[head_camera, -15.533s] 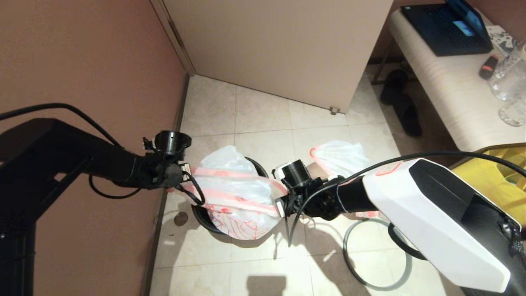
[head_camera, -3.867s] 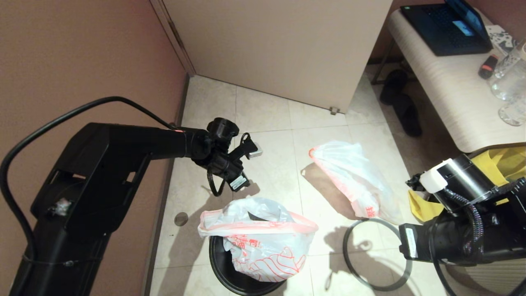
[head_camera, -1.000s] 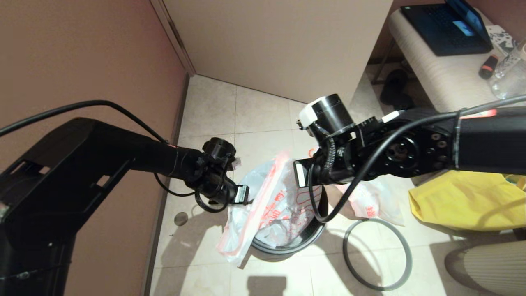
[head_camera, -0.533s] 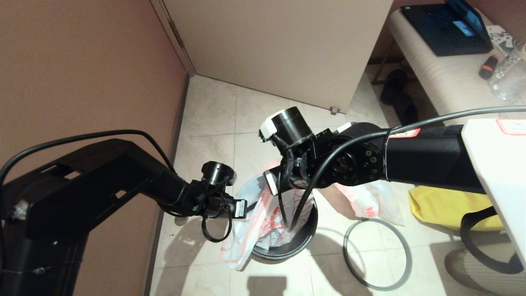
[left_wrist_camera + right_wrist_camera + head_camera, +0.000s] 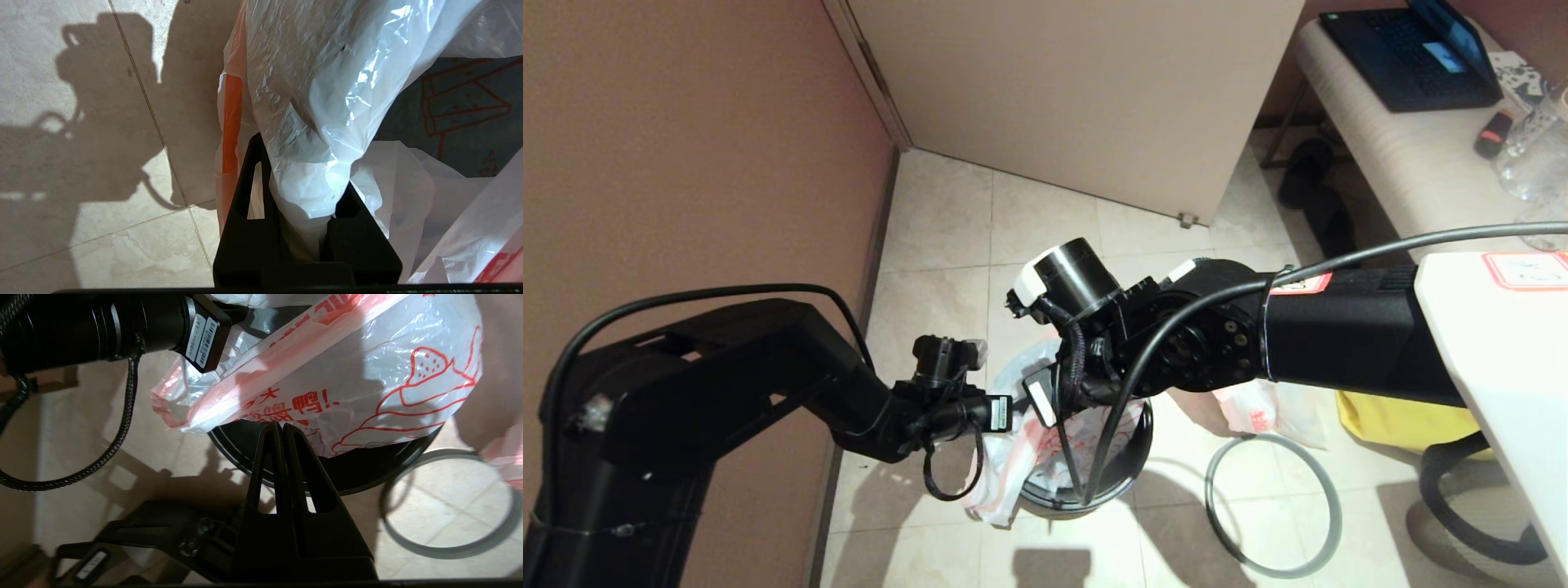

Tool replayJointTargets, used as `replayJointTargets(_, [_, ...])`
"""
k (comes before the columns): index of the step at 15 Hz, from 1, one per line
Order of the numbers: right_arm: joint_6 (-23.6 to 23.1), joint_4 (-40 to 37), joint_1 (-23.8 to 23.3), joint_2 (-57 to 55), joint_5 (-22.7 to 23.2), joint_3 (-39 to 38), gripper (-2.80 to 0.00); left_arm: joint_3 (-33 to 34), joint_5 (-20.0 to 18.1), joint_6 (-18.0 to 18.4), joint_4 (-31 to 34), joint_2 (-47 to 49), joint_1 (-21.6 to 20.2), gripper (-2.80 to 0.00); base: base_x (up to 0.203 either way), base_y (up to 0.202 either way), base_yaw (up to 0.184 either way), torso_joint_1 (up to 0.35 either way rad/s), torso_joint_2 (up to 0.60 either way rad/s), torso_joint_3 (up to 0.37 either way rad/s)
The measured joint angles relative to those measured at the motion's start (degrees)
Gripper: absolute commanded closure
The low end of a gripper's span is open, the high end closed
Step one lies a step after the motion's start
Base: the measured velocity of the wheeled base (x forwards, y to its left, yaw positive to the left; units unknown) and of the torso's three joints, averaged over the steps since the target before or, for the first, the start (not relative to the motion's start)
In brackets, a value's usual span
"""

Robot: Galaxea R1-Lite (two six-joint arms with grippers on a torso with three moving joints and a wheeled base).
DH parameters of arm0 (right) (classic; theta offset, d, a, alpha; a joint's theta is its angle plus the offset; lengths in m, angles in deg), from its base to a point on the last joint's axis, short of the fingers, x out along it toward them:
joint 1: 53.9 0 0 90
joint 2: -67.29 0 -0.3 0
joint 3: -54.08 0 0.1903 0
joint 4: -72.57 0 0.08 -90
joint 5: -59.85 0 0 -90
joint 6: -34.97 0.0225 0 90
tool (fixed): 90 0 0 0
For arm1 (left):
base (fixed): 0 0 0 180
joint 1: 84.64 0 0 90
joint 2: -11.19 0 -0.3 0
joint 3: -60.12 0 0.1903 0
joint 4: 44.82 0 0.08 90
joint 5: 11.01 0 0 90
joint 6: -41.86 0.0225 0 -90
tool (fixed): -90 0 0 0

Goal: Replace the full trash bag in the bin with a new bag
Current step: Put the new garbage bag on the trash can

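Note:
The new bag, thin white plastic with a red line drawing, hangs over the left side of the black bin and down its outside. My left gripper is shut on a bunched fold of the new bag, with the plastic filling the gap between its fingers. My right gripper sits over the bin's mouth, shut with its tips empty, just above the new bag. The full trash bag lies on the floor behind the right arm, mostly hidden.
The loose grey hoop lies flat on the tiles right of the bin. A yellow tote sits further right. The brown wall runs close on the left. A bench with a laptop and glasses stands at the back right.
My right arm has swung left and up, over the bin's mouth. My left gripper has dropped a little, and the bag now hangs lower.

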Motion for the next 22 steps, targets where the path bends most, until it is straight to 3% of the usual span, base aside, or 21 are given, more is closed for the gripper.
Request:
replayJointTargets(4, [6.19, 1.32, -2.97, -1.00, 7.05, -0.29, 0.00, 0.18, -0.11, -0.03, -0.07, 0.20, -0.35, 0.00, 0.000, 0.000, 0.000, 0.000, 0.00, 0.000])
replayJointTargets(10, [6.40, 7.33, -6.37, -4.25, 14.69, -0.69, 0.00, 1.38, -3.92, 1.68, -0.60, 0.15, -1.69, 0.00, 0.000, 0.000, 0.000, 0.000, 0.00, 0.000])
replayJointTargets(11, [6.34, 8.10, -7.44, -4.48, 16.12, -0.77, -2.80, 1.48, -4.00, 1.69, -0.58, 0.11, -1.84, 0.00, 0.000, 0.000, 0.000, 0.000, 0.00, 0.000])
replayJointTargets(17, [6.38, 9.50, -10.90, -7.16, 22.80, -0.52, -2.80, 1.60, -4.32, 1.53, -0.67, 0.09, -2.04, 0.00, 0.000, 0.000, 0.000, 0.000, 0.00, 0.000])
replayJointTargets(22, [5.34, 10.58, -14.42, -8.24, 29.19, -0.21, -2.80, 3.16, -6.12, 1.58, -4.59, -0.02, -2.41, 0.00, 0.000, 0.000, 0.000, 0.000, 0.00, 0.000])
